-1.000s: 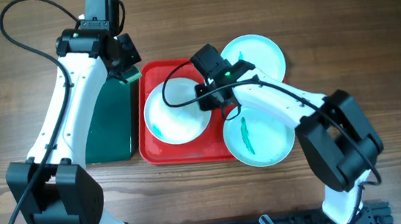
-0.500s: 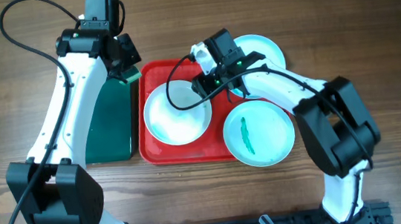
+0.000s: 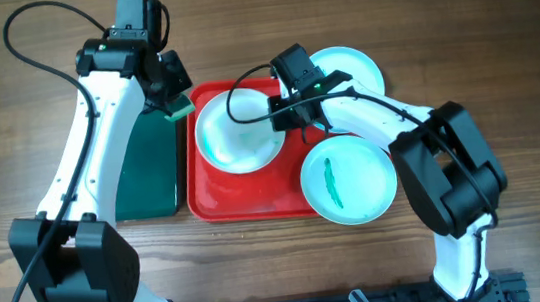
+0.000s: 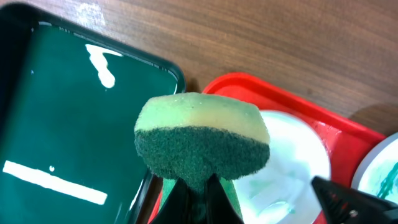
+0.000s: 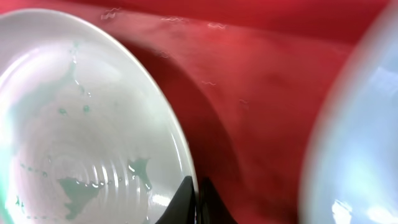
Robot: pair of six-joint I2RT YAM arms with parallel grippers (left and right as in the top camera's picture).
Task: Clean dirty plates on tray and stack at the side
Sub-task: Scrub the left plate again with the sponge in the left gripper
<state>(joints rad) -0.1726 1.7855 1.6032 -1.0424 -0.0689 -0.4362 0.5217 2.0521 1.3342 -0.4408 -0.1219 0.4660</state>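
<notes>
Overhead view of the red tray (image 3: pixel 245 196) at the centre of the table (image 3: pixel 496 7), with the white plate (image 3: pixel 233 135) in its 12 o'clock half. Right gripper (image 3: pixel 293 108) at that plate's 3 o'clock rim, narrowed to a thin pinch on it. Same grip in the right wrist view: dark fingertips nearly together at 6 o'clock of the frame, rim between them, teal smears across the plate's face. Left gripper (image 3: pixel 169 93) near the tray's 10 o'clock corner, clamped on a yellow-and-green sponge (image 3: pixel 179 106), above the seam between red tray and dark green tray (image 3: pixel 147 174). Streaked pale-blue plate (image 3: pixel 360 192) lapping the tray's 4 o'clock corner. Second pale-blue plate (image 3: pixel 354 67) on the table at the tray's 2 o'clock, partly under the right arm (image 3: pixel 378 125).
</notes>
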